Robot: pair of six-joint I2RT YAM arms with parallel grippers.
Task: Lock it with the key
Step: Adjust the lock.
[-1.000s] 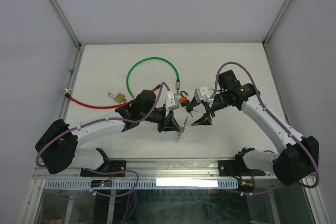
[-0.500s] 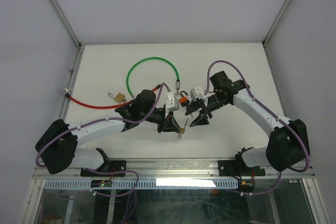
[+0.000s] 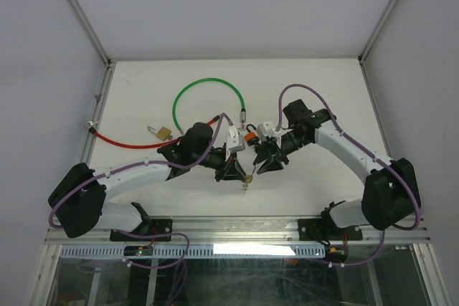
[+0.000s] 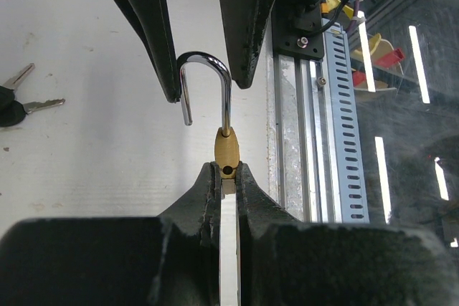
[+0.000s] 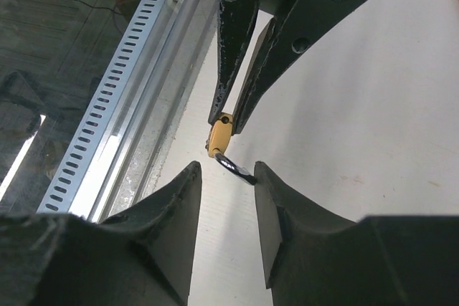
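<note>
A small brass padlock (image 4: 227, 150) is held by its body in my left gripper (image 4: 227, 170), which is shut on it. Its steel shackle (image 4: 208, 69) stands swung open. In the right wrist view the same padlock (image 5: 219, 137) hangs just ahead of my right gripper (image 5: 226, 166), whose jaws stand apart on either side of the shackle; the right finger touches the shackle's free end. From above both grippers (image 3: 244, 172) (image 3: 264, 163) meet at the table's front middle. The key (image 4: 32, 105), on a black fob, lies on the table beside them.
A second brass padlock (image 3: 163, 132) beside a red cable (image 3: 122, 142) lies at the left. A green cable loop (image 3: 208, 84) and an orange padlock (image 3: 249, 134) sit behind the grippers. The metal rail (image 4: 337, 105) runs along the near table edge.
My right arm has lowered beside the held padlock, and its jaws have narrowed around the shackle. The left arm has stayed in place with the padlock.
</note>
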